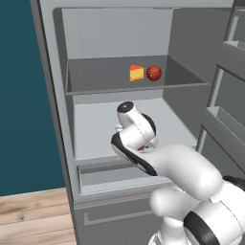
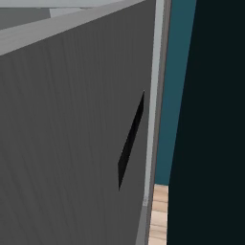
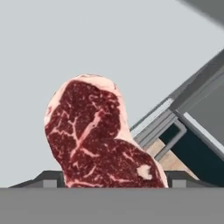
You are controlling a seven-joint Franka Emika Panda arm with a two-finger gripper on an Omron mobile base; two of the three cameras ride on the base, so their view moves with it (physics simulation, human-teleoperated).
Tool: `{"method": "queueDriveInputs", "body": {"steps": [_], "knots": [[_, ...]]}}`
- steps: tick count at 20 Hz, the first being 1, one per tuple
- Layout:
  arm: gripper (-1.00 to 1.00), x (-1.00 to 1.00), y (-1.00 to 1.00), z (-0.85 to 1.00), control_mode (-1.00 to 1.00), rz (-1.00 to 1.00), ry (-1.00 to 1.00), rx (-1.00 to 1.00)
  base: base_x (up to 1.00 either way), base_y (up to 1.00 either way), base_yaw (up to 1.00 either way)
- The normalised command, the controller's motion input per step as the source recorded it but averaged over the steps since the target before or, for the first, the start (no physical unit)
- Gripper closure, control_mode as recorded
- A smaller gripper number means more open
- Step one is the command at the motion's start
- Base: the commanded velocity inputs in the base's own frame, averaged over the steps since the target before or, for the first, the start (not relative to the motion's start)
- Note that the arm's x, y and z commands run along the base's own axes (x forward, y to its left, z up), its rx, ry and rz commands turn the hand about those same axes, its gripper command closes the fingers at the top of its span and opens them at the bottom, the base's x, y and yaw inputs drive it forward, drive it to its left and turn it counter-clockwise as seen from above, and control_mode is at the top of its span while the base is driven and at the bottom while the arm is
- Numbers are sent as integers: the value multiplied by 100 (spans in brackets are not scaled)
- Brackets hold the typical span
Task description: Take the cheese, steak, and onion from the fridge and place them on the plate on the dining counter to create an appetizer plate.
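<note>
In the hand view the gripper (image 3: 114, 181) has its fingers (image 3: 50, 178) spread wide, one tip on each side of the steak (image 3: 98, 135). The steak is held between them above a pale fridge shelf (image 3: 65, 39). Farther back, on the upper shelf (image 1: 95, 76) of the fridge (image 1: 55, 110), the cheese (image 1: 136, 73) sits just beside the onion (image 1: 153, 73).

One cheese (image 1: 136, 73) wedge and one onion (image 1: 153, 73) sit on a shelf of the one open fridge (image 1: 119, 33). One steak (image 3: 98, 135) lies in the hand view. One dark shelf and one pale shelf show, with one drawer below them.
</note>
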Motion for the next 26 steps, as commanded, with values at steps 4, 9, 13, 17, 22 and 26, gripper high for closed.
{"method": "queueDriveInputs", "body": {"steps": [4,9,13,17,22,26], "knots": [[100,-93,-16,67,-100,0,-12,-1,0,0,0],[100,-92,-18,66,-100,0,-8,-2,0,0,0],[100,-89,-10,63,-100,0,-8,-4,0,0,0],[100,-67,-9,71,-100,0,-3,-3,0,0,0],[100,-35,-24,89,-100,0,-2,-2,0,0,0],[100,-10,-24,89,-100,0,-1,-1,0,0,0]]}}
